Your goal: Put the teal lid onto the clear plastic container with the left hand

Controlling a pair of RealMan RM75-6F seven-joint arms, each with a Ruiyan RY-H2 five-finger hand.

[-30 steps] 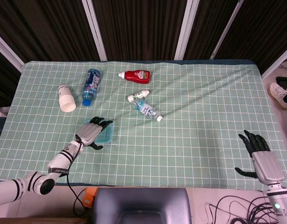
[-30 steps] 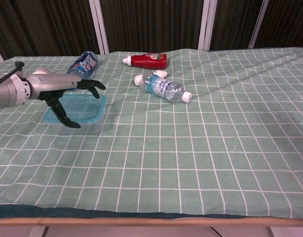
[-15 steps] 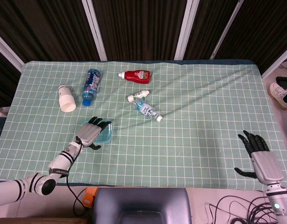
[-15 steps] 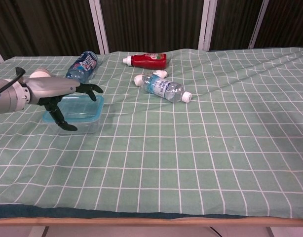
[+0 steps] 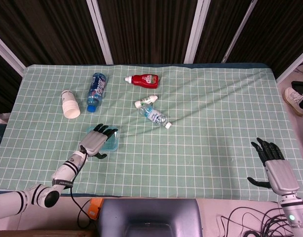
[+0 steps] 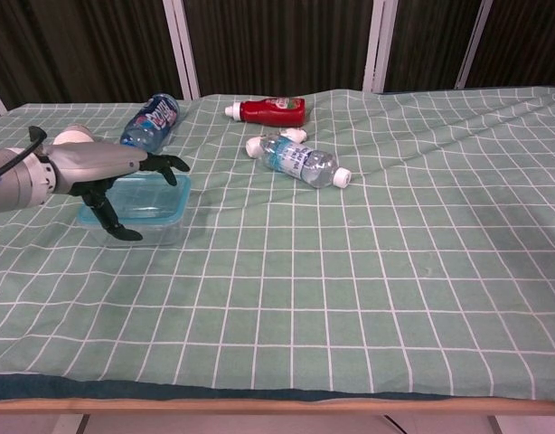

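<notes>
Left hand [image 6: 106, 174] spread flat over teal lid [image 6: 142, 197], lid seated on clear plastic container [image 6: 160, 231], grasping nothing, right hand [image 5: 276, 165] idle, fingers apart

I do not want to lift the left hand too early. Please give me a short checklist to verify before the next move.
1. Teal lid lies on the clear container: ok.
2. Lid pressed closed on all sides: cannot tell.
3. Left hand holds nothing, fingers spread over the lid: ok.
4. Right hand is far from the work, at the table's near right corner: ok.
5. Nearest water bottle lies apart from the container: ok.
</notes>
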